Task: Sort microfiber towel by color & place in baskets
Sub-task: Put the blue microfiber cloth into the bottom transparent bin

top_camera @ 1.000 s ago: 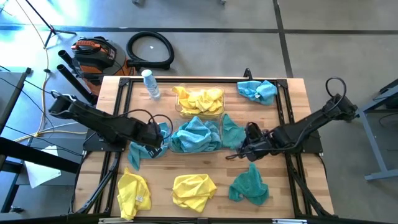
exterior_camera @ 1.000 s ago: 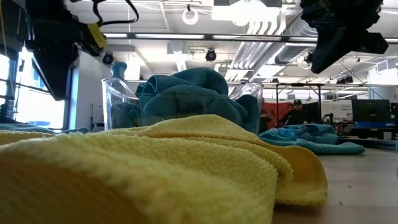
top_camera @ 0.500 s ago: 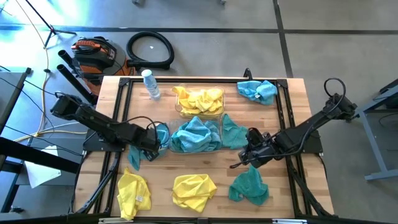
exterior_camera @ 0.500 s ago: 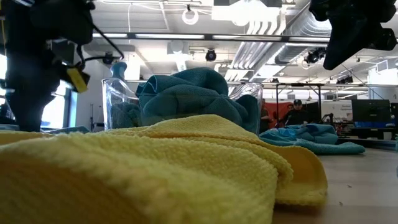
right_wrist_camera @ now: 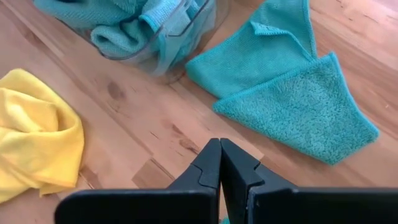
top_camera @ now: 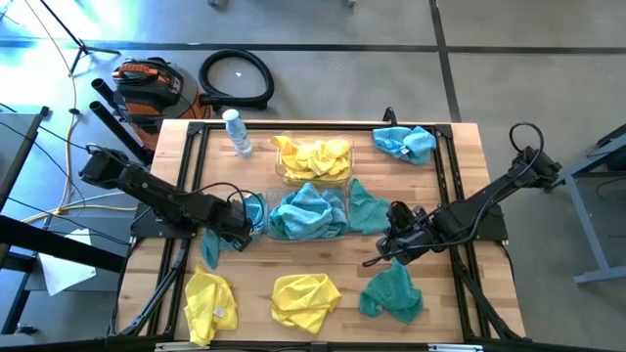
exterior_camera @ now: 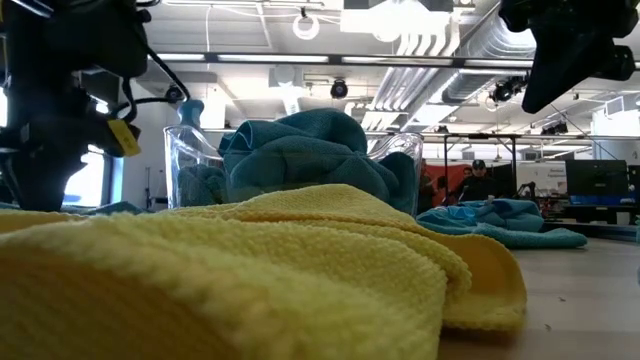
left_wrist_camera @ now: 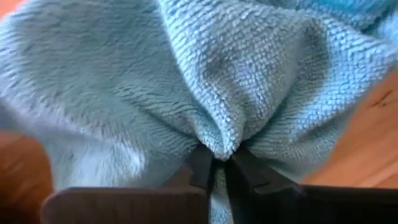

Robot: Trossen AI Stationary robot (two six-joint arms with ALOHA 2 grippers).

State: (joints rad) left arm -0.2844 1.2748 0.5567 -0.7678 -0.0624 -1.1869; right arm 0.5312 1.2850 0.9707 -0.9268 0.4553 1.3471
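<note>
One teal towel (left_wrist_camera: 211, 93), lying on the counter (top_camera: 460, 147) just left of the teal-filled basket (top_camera: 308, 217), is pinched in the clenched left tool (top_camera: 238, 232), so its drop-off sits immediately rightward, while the right tool (top_camera: 380, 256), clenched empty, hovers beyond that basket.

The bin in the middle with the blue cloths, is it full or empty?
Full: the basket holds a heap of teal-blue towels that, in the low view, bulges above its clear rim.
</note>
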